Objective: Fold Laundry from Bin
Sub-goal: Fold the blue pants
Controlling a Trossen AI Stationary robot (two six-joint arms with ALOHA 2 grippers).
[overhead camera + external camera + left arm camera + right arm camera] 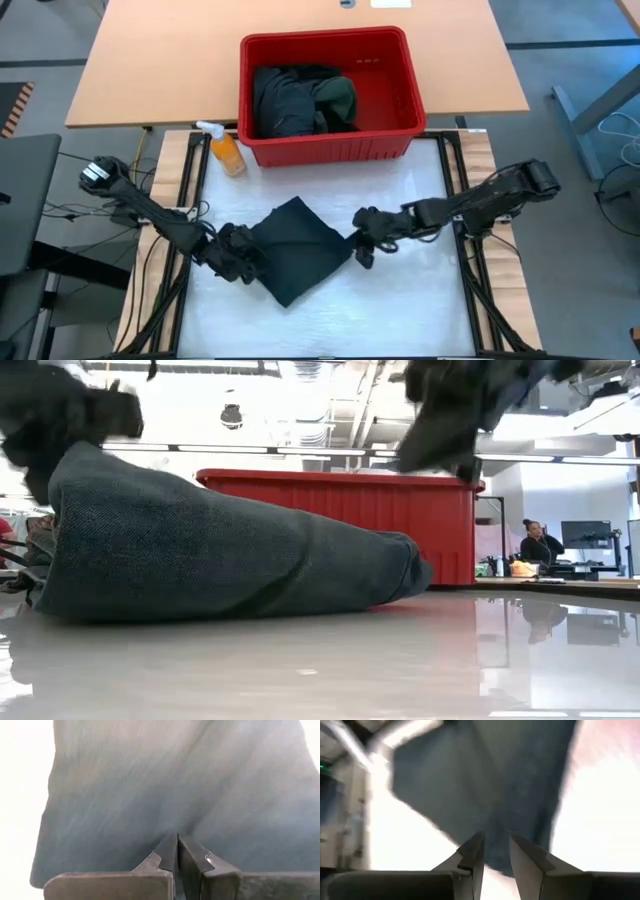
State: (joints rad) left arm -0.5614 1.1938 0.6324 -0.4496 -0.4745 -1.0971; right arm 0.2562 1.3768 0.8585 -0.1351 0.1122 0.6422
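A dark charcoal garment [295, 250] lies folded into a diamond on the white table, in front of the red bin [325, 40]. More dark laundry [300, 100] sits in a heap inside the bin. My left gripper [238, 258] is at the garment's left corner, shut on the cloth [175, 780]. My right gripper [362, 250] hovers open just off the garment's right corner, raised above the table in the low view [450, 430]. The cloth [520, 780] lies beyond its fingers. The garment's right end [410, 575] rests on the table. My left gripper pinches the garment's left corner [175, 827] between its two shut fingers, slanting down from the table's left side. Creases run out from the fingertips. That end stands raised [90, 480], while the rest of the garment slopes down onto the table. How many layers it holds I cannot tell.
An orange spray bottle [225, 150] stands by the bin's near left corner. The bin [400, 510] walls off the far side. There is bare white table toward the near edge and to the right of the garment. A person sits in the room far behind [540, 545].
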